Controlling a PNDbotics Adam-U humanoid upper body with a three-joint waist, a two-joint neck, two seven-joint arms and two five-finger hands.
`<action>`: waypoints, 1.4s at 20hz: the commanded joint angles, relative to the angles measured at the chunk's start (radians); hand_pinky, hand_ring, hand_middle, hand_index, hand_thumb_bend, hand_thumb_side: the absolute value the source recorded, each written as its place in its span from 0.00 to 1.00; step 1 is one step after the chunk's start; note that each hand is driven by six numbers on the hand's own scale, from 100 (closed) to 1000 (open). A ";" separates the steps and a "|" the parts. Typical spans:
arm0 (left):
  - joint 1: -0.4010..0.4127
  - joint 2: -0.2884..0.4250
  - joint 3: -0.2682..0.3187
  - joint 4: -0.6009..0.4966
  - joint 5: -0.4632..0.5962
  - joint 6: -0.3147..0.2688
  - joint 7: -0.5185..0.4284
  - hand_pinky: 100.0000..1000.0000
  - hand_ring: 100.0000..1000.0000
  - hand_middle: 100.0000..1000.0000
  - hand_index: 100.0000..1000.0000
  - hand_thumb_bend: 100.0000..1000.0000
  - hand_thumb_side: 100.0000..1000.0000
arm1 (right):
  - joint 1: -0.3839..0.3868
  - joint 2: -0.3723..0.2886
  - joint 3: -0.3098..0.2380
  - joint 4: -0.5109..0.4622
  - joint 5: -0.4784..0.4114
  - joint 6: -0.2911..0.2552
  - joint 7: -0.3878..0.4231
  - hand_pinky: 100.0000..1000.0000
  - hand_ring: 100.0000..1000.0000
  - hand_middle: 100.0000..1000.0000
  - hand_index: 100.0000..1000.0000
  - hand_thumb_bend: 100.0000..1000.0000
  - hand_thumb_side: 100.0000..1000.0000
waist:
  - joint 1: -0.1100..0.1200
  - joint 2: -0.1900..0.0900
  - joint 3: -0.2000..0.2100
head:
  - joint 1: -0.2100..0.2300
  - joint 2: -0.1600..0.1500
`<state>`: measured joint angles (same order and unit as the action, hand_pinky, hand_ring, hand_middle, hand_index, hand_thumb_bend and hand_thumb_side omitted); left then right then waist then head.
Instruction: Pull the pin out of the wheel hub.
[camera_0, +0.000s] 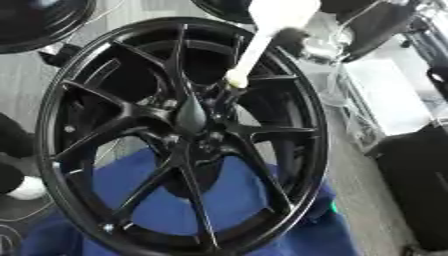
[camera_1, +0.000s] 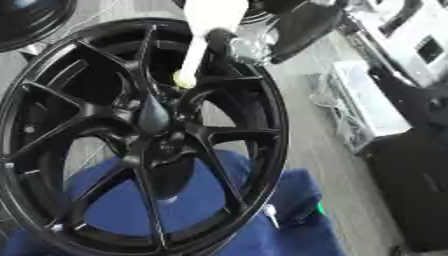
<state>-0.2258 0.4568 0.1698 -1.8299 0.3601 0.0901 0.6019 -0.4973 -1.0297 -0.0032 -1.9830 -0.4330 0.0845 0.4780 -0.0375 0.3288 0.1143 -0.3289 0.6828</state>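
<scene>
The white pin (camera_0: 249, 55) met the wheel hub (camera_0: 194, 117) mid-frame; pulling along its axis seemed best. A robot hand showed.

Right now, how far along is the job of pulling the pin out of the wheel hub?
Done: my right hand has hold of the pin. In hand: the white pin slants down from the top, its yellowish tip at the spokes near the centre of the black wheel hub. Left: I cannot tell if the tip is free, so drawing it clear remains.
</scene>
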 joint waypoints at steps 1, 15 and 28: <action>0.000 0.025 0.016 -0.014 -0.010 -0.002 0.003 0.56 0.71 0.59 0.63 0.00 0.70 | 0.082 -0.083 -0.124 -0.017 -0.057 -0.028 -0.112 0.77 0.50 0.31 0.47 0.00 0.23 | 0.004 -0.024 -0.009 | 0.024 -0.017; -0.007 0.015 0.018 -0.017 -0.008 -0.004 -0.001 0.56 0.71 0.59 0.64 0.00 0.69 | 0.652 0.231 -0.414 -0.017 0.263 -0.165 -0.367 0.84 0.72 0.60 0.77 0.00 0.15 | 0.021 -0.012 -0.035 | 0.087 -0.036; -0.012 0.008 0.008 -0.014 -0.002 -0.001 -0.014 0.56 0.71 0.60 0.64 0.00 0.70 | 0.754 0.458 -0.456 -0.003 0.578 0.012 -0.477 0.98 0.89 0.90 1.00 0.00 0.00 | 0.029 -0.009 -0.041 | 0.102 -0.041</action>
<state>-0.2288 0.4474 0.1747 -1.8306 0.3579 0.0902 0.5923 0.2546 -0.5647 -0.4485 -1.9808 0.1196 0.0756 0.0100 -0.0088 0.3324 0.0753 -0.2296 0.6560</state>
